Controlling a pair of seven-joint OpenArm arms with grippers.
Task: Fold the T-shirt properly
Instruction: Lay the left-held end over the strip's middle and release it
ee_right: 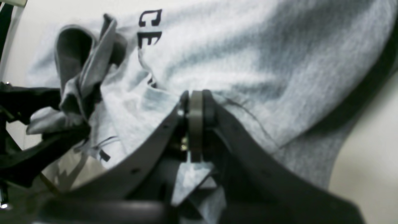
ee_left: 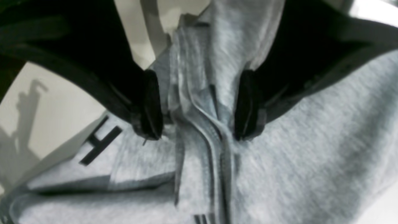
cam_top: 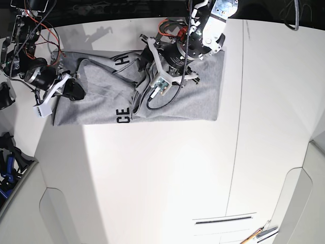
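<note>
Jaws point(cam_top: 83, 95) at right blur, hiding T-shirt point(cam_top: 99, 109) beneath.

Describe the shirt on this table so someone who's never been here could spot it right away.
Look at the pale table under the robot's two arms. Across its far half lies the T-shirt, a rumpled heather-grey cloth bunched up near the middle. What sets it apart is the bold black lettering, with "CE" readable along its near edge.

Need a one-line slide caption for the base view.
Two-armed robot over a rumpled heather-grey cotton T-shirt with black block lettering, its left gripper at the bunched middle, its right gripper at one end.
</note>
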